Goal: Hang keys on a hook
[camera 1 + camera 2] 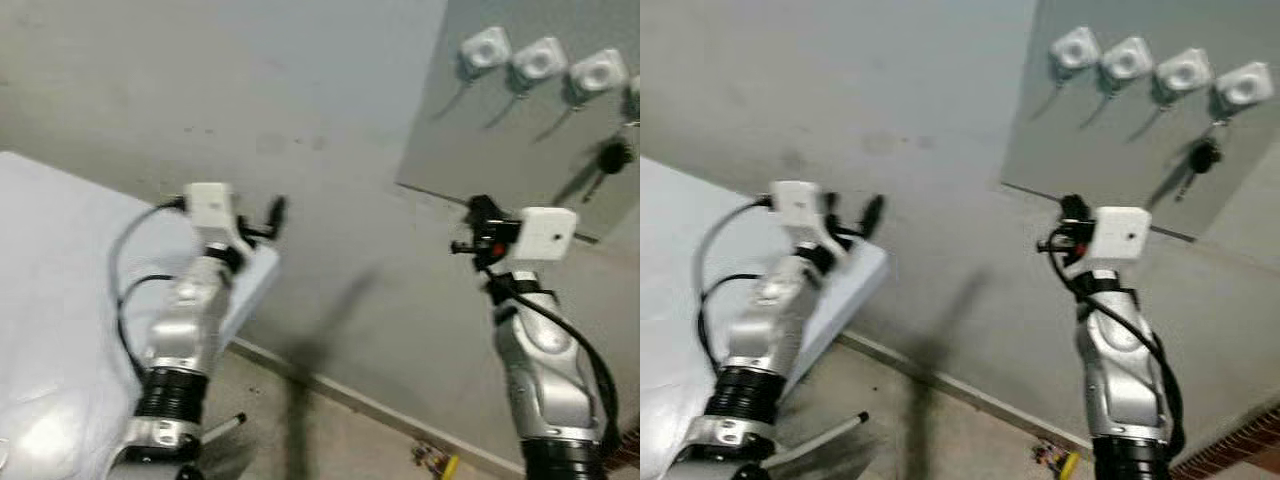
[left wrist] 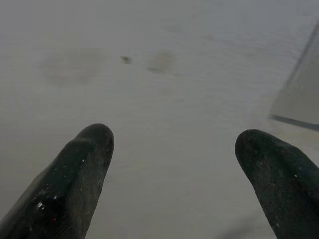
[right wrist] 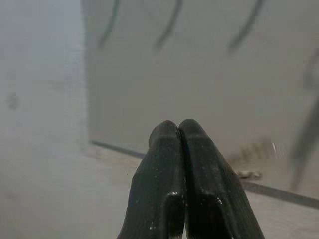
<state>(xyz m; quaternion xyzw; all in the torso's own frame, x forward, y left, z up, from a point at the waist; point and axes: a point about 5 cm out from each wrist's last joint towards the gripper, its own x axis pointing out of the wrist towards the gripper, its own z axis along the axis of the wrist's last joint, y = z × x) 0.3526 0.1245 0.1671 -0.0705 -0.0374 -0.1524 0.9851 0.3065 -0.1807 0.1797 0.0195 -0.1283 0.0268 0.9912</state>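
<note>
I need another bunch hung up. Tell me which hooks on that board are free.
Three hooks left of the hanging keys look bare; the rightmost hook is taken. The wall between the left hand and the right hand gives passing room.

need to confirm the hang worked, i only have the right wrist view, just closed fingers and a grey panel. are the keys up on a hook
Observer: Yes. In the right eye view the keys hang below the rightmost hook of a row of four white ones on the grey panel.
Operator: where's my right hand relative to them
Observer: The right hand is lower and toward the robot's left of the keys, apart from them, near the panel's bottom edge.
Operator: and the left hand, carrying anything
Observer: No. The left wrist view shows the left hand with fingers spread and nothing between them, facing bare wall.
</note>
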